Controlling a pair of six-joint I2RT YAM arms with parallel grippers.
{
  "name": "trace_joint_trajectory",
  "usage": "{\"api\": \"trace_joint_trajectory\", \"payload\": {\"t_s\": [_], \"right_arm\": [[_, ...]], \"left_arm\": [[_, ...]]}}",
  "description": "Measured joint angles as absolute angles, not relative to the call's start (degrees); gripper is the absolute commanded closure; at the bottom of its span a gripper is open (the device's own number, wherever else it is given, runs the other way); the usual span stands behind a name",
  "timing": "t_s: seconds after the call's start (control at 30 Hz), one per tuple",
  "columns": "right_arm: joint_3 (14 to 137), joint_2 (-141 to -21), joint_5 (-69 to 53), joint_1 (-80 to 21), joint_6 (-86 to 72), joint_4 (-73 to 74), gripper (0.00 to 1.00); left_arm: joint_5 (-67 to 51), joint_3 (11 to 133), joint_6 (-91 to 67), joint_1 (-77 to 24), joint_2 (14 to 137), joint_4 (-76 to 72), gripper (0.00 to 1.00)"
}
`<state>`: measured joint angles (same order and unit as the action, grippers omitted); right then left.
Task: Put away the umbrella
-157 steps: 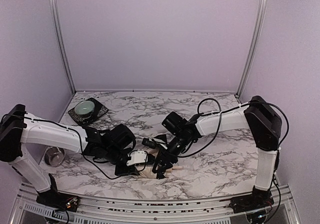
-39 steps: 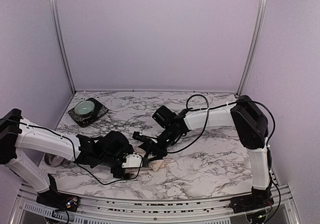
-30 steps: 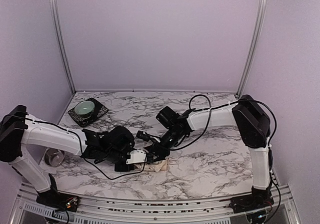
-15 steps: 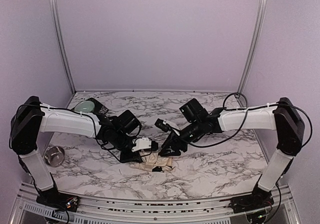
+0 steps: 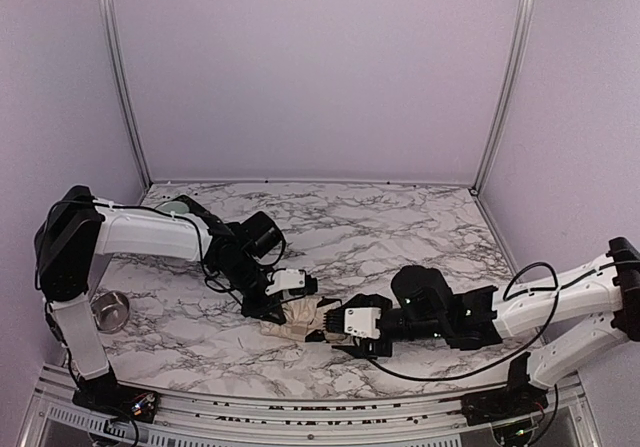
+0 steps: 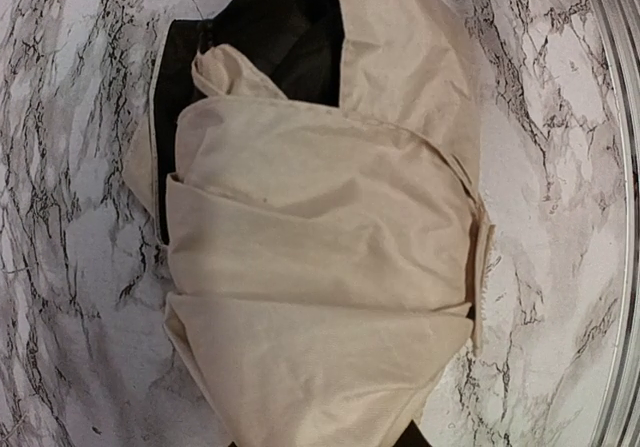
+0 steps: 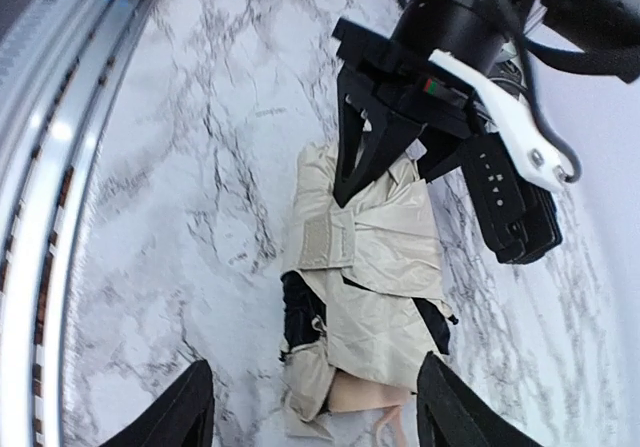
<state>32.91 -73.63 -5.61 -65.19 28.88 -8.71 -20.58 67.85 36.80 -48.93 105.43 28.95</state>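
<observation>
Lilac walls close in a white-and-grey marbled table. The umbrella lies folded near the table's front edge, a rumpled bundle of cream-beige fabric with black parts showing at its edges and a fabric strap across its middle. Its pale tan knob handle points toward the right arm.

The left gripper comes down from the left side, its black fingers a little apart and their tips on the left end of the fabric. I cannot tell whether it has pinched any cloth. The left wrist view shows little more than fabric.

The right arm reaches in low along the front edge. The right gripper is spread wide and holds nothing, and the handle end of the umbrella lies between its fingers without touching them.

A small steel bowl stands by the left arm's base. At the far left, a green bowl sits on a dark plate, partly hidden behind the left arm.
</observation>
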Motion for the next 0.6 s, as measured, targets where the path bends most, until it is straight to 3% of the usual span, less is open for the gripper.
{"api": "trace_joint_trajectory", "payload": {"t_s": [0.07, 0.13, 0.4, 0.6], "right_arm": [[33.6, -76.5, -1.5, -67.1, 31.9, -10.3, 0.07], [35.1, -80.4, 2.1, -68.4, 34.3, -11.4, 0.04], [41.5, -94.8, 12.1, -69.0, 42.6, -13.1, 0.04], [46.8, -99.9, 13.1, -67.9, 45.3, -11.2, 0.12]], "left_arm": [[-21.1, 68.6, 36.9, -48.7, 106.0, 29.8, 0.75], [-21.6, 69.2, 36.9, -48.6, 106.4, 30.5, 0.74], [-22.7, 70.0, 37.5, -48.6, 107.0, 31.8, 0.75], [-23.0, 70.0, 37.9, -48.4, 107.0, 31.8, 0.75]]}}
